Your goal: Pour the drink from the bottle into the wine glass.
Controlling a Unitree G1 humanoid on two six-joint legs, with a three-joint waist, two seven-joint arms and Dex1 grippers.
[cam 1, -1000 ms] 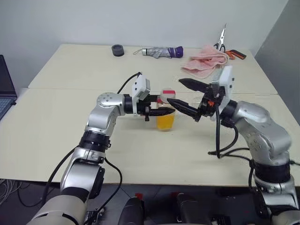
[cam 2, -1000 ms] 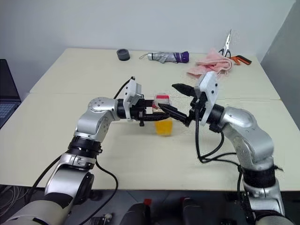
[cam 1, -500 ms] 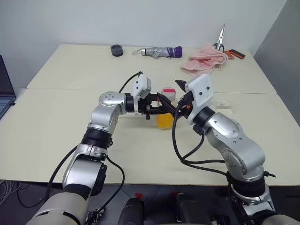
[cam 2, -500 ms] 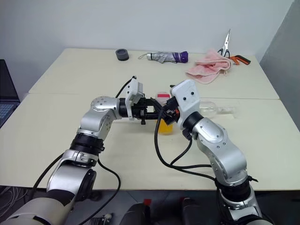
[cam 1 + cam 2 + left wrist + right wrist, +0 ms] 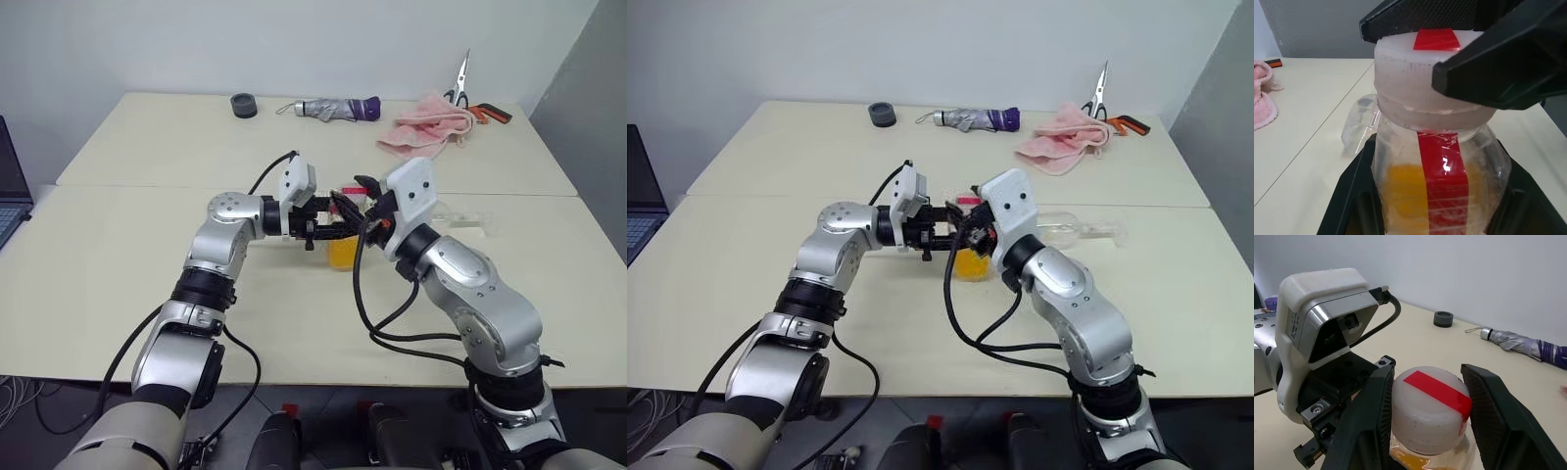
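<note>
Both grippers met at the bottle (image 5: 1442,161): left gripper (image 5: 328,227) stayed clamped on it. Right gripper (image 5: 1425,418), wide a second before, had half-closed around the cap (image 5: 1430,406). Unscrewing looked next.

A pale cream tabletop (image 5: 118,264) fills the middle, made of two slabs (a seam runs across between them). A plain white wall (image 5: 294,44) stands behind at 12 o'clock, and a grey panel (image 5: 588,108) rises at 2 o'clock. A laptop's edge (image 5: 10,186) shows at 9 o'clock. Light falls soft and even.
</note>
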